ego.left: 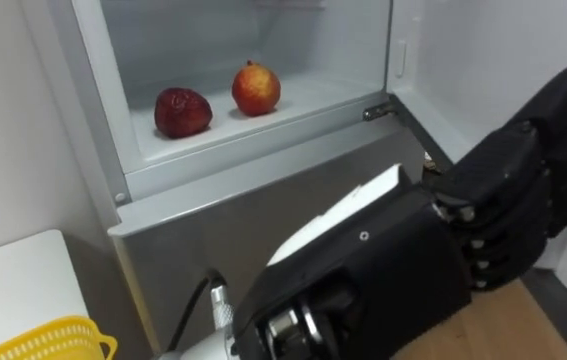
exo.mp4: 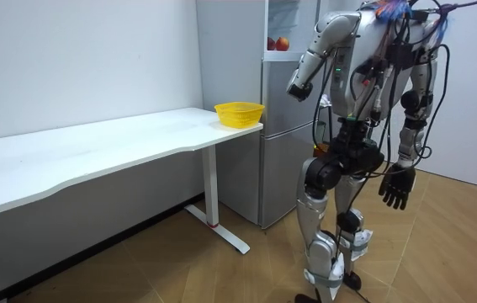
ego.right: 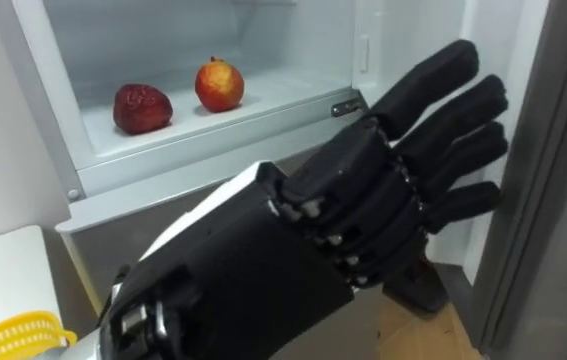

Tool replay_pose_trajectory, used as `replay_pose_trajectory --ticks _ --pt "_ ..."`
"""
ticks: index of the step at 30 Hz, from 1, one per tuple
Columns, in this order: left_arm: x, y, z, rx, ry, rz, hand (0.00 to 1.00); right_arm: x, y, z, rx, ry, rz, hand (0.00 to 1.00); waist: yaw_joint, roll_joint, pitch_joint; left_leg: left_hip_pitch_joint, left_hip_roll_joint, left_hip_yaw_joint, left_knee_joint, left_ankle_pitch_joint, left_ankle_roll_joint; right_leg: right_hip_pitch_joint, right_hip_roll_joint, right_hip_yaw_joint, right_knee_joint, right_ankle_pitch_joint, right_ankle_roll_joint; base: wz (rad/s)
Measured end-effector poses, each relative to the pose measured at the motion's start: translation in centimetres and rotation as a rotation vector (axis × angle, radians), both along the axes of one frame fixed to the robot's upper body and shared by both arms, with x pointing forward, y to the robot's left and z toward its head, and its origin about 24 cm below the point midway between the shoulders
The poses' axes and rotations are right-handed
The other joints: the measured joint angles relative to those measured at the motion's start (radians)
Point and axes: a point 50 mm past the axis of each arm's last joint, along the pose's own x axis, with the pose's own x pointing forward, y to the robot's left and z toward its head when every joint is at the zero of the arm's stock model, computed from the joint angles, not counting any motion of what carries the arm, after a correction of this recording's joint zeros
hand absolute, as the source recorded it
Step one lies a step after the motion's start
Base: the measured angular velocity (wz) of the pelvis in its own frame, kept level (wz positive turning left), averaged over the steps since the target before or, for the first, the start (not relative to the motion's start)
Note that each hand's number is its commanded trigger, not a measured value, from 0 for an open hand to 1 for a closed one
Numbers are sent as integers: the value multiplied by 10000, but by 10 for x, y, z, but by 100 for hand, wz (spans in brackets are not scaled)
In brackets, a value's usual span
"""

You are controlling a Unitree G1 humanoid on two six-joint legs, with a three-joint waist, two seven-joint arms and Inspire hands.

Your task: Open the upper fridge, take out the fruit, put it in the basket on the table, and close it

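Empty left hand (ego.right: 363, 205), fingers straight, before fridge shelf (ego.left: 308, 95) front edge; dark red fruit (ego.left: 183, 112), apple (ego.left: 256, 88) behind. Room view: right hand (exo.mp4: 396, 187) hangs relaxed.

A long white rectangular tabletop (exo.mp4: 95, 147) with a gently wavy front edge runs along a plain white wall (exo.mp4: 78, 59), which stands right behind it. At the tabletop's end on the room view's right sits a round yellow plastic basket (exo.mp4: 239, 114) with an openwork side, upright and resting on the surface close to the corner. The eye views catch its rim at that same corner. Under that end a white metal leg (exo.mp4: 212, 181) drops straight down from the tabletop to a flat white foot bar (exo.mp4: 221, 231). The bar lies on a light brown wooden plank floor (exo.mp4: 162, 269) that spreads beneath the tabletop and out in front of it.
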Motion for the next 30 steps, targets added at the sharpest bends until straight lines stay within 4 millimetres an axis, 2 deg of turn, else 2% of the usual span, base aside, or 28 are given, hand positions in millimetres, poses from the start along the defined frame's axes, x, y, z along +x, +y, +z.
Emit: replay_pose_trajectory --ticks 6,14,21,28,30 --pt "0 0 1 -73 14 28 0 -1 -1 0 -21 -15 -193 0 -76 39 -17 5 98 31 25 -14 -35 -16 96 -1 -1 62 -66 -2" --pt "0 -5 11 -298 -382 -211 0 0 -1 0 86 -29 -180 0 -138 47 -13 53 93 116 0 -21 -54 -25 109 24 -3 67 -71 -3" --pt "0 -9 9 -261 -279 -338 0 -3 -1 0 95 43 -473 0 -173 37 -6 72 99 151 -10 -37 -70 -23 115 35 -15 67 -70 -1" --pt "7 -17 4 -208 250 -495 0 -7 -2 0 54 194 -601 0 -261 33 78 243 96 292 -116 -58 -92 43 184 242 -25 75 -58 -7" --pt "9 -20 1 -163 458 -477 0 -4 -3 0 37 125 -590 0 -400 54 109 224 102 289 -118 -84 -93 62 195 250 -23 73 -56 -5"
